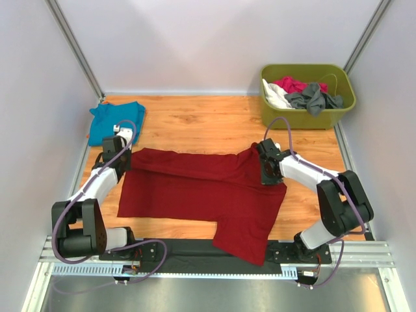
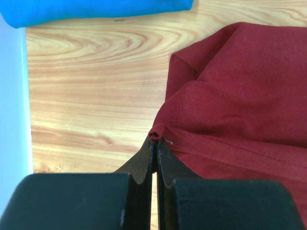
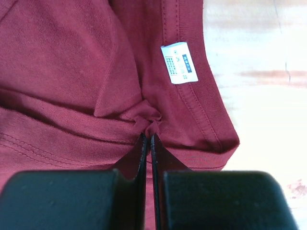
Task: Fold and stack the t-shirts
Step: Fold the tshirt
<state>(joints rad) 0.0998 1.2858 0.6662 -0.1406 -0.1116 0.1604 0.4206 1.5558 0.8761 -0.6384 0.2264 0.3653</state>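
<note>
A large dark red t-shirt (image 1: 201, 188) lies spread across the middle of the wooden table, one part hanging over the near edge. My left gripper (image 1: 121, 158) is shut on a pinch of its left edge (image 2: 157, 133). My right gripper (image 1: 268, 170) is shut on a bunched fold of the dark red t-shirt (image 3: 151, 125) just below its small white label (image 3: 179, 63). A teal-blue t-shirt (image 1: 115, 119) lies folded at the far left corner, and its blue edge (image 2: 96, 9) shows at the top of the left wrist view.
An olive-green basket (image 1: 308, 95) at the far right holds pink, white and dark grey garments. White walls close in on both sides. A metal rail (image 1: 214, 260) runs along the near edge.
</note>
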